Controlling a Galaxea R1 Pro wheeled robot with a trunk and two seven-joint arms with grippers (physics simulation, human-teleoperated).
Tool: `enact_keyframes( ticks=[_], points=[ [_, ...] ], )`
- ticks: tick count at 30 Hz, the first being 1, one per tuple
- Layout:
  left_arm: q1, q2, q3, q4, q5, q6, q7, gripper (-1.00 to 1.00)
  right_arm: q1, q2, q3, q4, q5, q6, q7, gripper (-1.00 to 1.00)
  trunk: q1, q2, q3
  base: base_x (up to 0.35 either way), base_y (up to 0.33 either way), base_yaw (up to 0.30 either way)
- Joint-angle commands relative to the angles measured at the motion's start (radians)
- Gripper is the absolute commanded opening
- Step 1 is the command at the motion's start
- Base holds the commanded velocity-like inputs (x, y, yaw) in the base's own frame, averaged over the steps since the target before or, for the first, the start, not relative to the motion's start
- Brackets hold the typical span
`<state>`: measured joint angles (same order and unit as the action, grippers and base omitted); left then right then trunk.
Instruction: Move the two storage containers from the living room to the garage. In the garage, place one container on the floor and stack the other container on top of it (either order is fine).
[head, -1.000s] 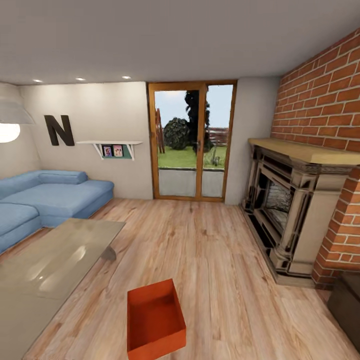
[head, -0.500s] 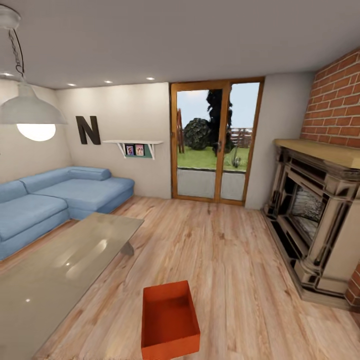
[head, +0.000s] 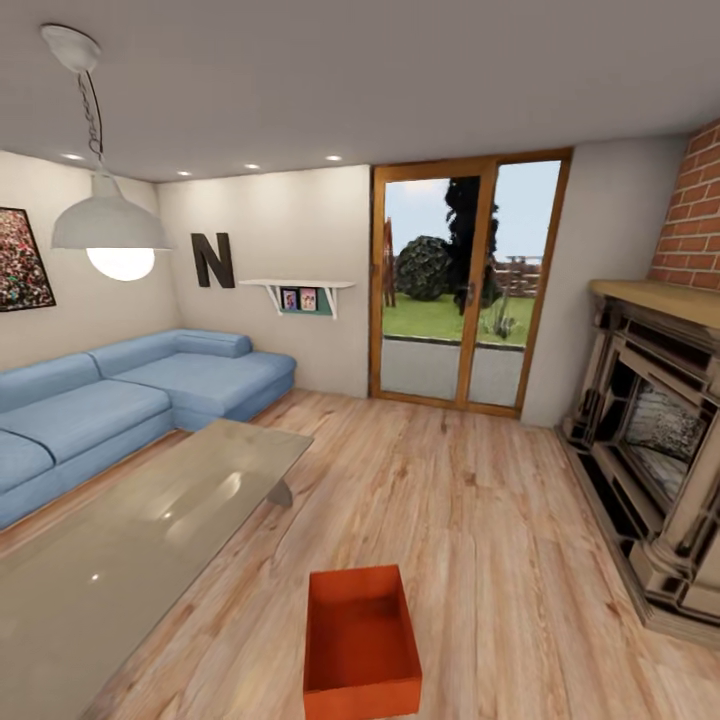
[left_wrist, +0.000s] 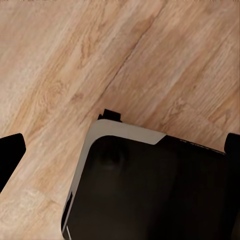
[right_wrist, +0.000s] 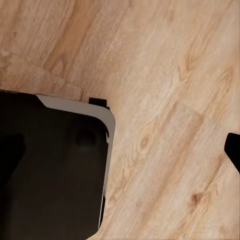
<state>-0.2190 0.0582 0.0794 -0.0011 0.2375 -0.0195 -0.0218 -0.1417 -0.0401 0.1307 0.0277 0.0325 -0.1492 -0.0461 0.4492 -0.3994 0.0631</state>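
One orange-red storage container (head: 360, 640) stands open-topped and empty on the light wood-plank floor of the living room, low in the head view and just right of the glass table's near end. In the left wrist view my left gripper (left_wrist: 120, 160) hangs over the planks and the robot's dark base (left_wrist: 150, 190), fingers wide apart with nothing between them. My right gripper (right_wrist: 125, 155) hangs the same way over the base (right_wrist: 50, 170), and it holds nothing. The garage is out of view.
A long glass coffee table (head: 130, 560) fills the left foreground, with a blue corner sofa (head: 120, 400) behind it. A stone fireplace (head: 660, 470) under a brick wall lines the right side. Wood-framed glass doors (head: 465, 300) stand at the back. A pendant lamp (head: 112, 235) hangs at the left.
The head camera has turned left, so the whole room has slid right. The pendant lamp and a wall picture have come into view, and most of the brick wall has left it.
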Motion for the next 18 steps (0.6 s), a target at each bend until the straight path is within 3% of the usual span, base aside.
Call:
enact_keyframes(
  ticks=[1,18],
  points=[
    [0.000,0.000,0.008,0.001,0.001,0.000,-0.002,1.00,-0.001,0.000,0.006,0.003,0.004,-0.005,-0.005,1.00,0.001,-0.001,0.000,0.260,0.000,0.011],
    [0.000,0.000,0.008,0.001,0.002,-0.001,-0.002,1.00,-0.001,-0.001,0.008,0.003,0.007,-0.007,-0.005,1.00,0.001,-0.001,0.000,0.317,0.000,0.001]
  ],
)
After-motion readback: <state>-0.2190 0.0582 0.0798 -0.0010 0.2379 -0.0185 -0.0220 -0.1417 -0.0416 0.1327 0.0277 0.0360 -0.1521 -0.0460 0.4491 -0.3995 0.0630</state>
